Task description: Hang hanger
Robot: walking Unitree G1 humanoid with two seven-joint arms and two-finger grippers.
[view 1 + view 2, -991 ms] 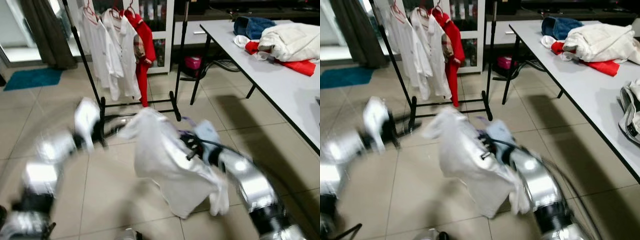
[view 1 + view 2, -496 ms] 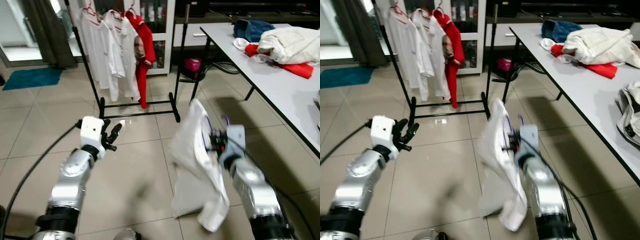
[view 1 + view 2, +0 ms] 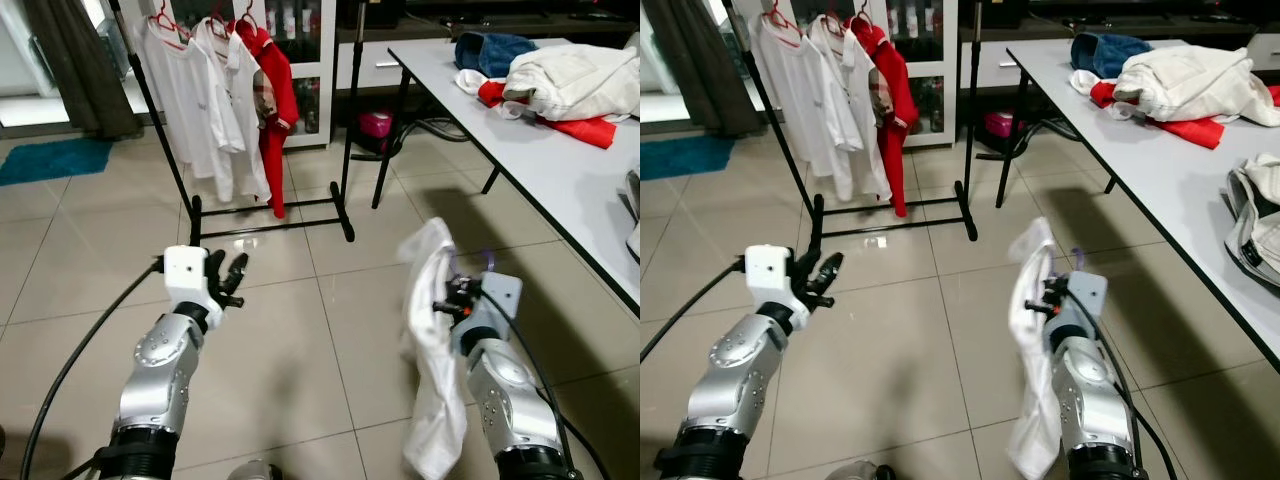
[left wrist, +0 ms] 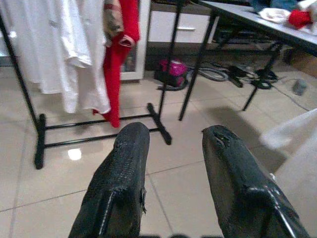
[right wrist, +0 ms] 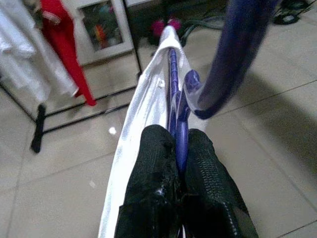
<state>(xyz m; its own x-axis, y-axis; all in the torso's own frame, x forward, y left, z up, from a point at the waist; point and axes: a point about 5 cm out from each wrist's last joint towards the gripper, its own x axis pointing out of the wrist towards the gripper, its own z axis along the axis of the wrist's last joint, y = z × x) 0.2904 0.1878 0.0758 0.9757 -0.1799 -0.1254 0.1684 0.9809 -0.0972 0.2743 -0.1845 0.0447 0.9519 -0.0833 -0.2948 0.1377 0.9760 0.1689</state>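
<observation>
Nearest, my right gripper (image 5: 177, 148) pinches the purple hanger (image 5: 179, 106) between its black fingers (image 5: 153, 163); the wrist view shows the clamp and the hanger's curved hook arching above, details the head views lose behind cloth. A white shirt (image 3: 430, 330) hangs on that hanger and drapes down to the left of my right forearm, low above the tiled floor (image 3: 290, 330). My left gripper (image 4: 171, 148) is held out in front on the left, fingers spread with nothing between them. Beyond stands the black clothes rack (image 3: 270, 215), carrying white garments (image 3: 205, 90) and a red garment (image 3: 272, 90). To the right runs a grey table (image 3: 560, 160) with piled clothes (image 3: 560, 75).
</observation>
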